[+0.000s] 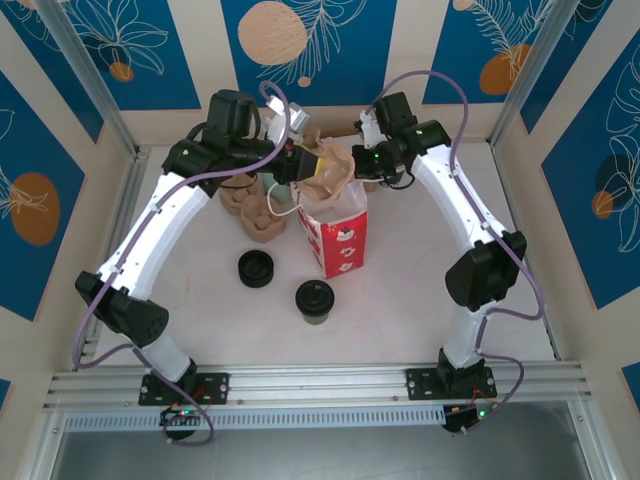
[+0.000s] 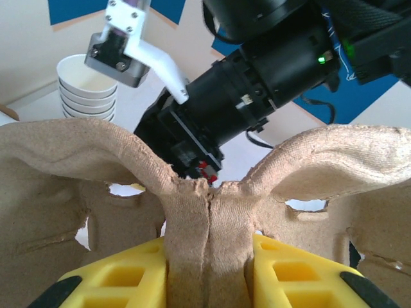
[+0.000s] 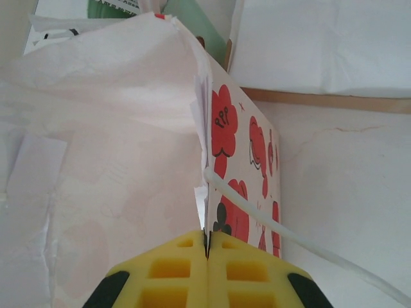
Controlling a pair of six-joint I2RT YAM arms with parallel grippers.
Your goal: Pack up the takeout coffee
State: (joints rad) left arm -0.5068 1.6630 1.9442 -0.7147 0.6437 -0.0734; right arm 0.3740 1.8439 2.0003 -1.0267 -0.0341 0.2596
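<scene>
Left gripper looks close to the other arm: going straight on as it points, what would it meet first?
Probably the right arm's black wrist by the paper bag, right beyond the pulp carrier the left gripper holds; depth is unclear.

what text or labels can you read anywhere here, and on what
No text reads for certain.
paper bag, printed side: dark marks on a red flower look like "ppp"; may be drawing, not letters.
Same bag in the top view: dark print, too small to read.
</scene>
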